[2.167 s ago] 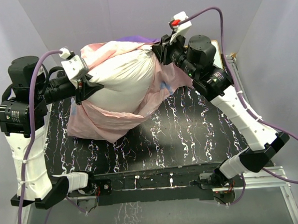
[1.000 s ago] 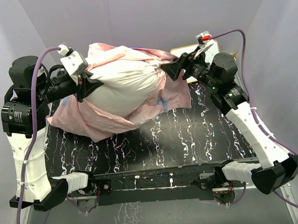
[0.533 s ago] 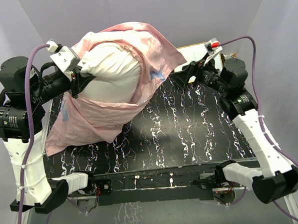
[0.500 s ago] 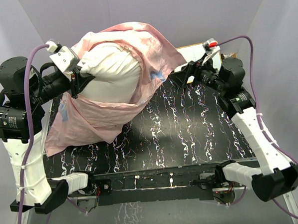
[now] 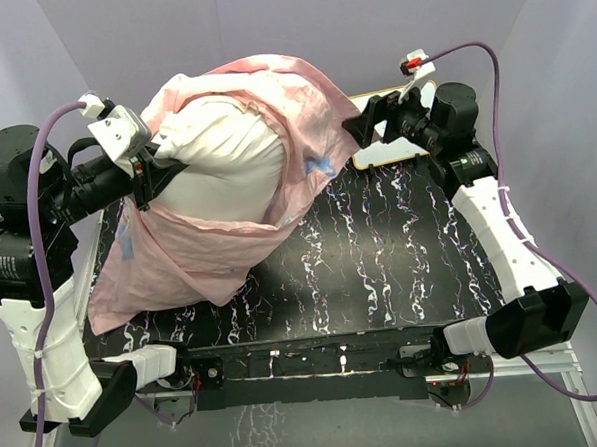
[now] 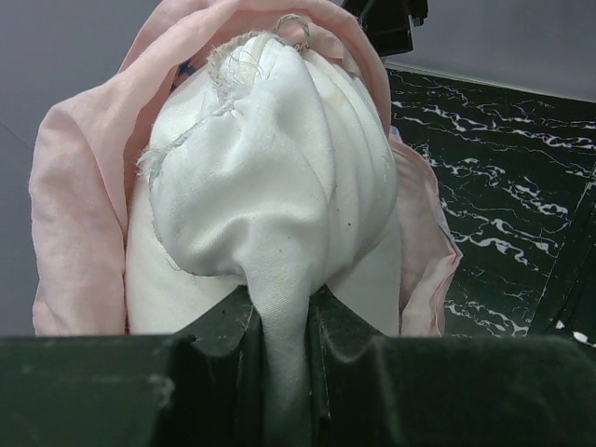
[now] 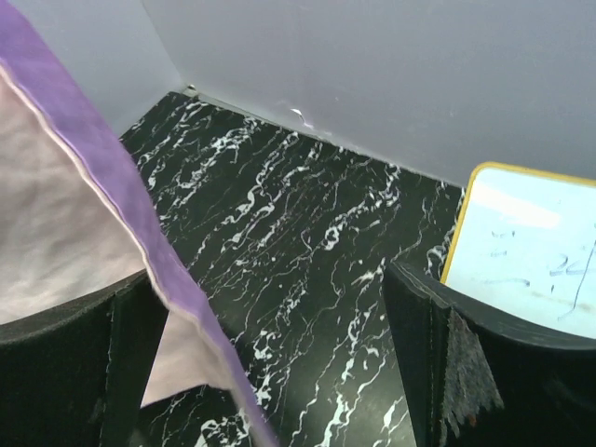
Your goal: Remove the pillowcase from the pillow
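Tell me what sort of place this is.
Most likely a robot lab test cell, not a home: plain grey walls box in a black marbled table, the left arm and right arm are mounted at its near edge, and a whiteboard lies at the back.

Both my arms raised, one clamped, one gaping.
My left gripper (image 6: 284,372) pinches a fold of the pillow (image 6: 279,186) between nearly closed jaws, wrist lifted and aimed right; my right gripper (image 5: 366,128) points left, jaws spread wide.
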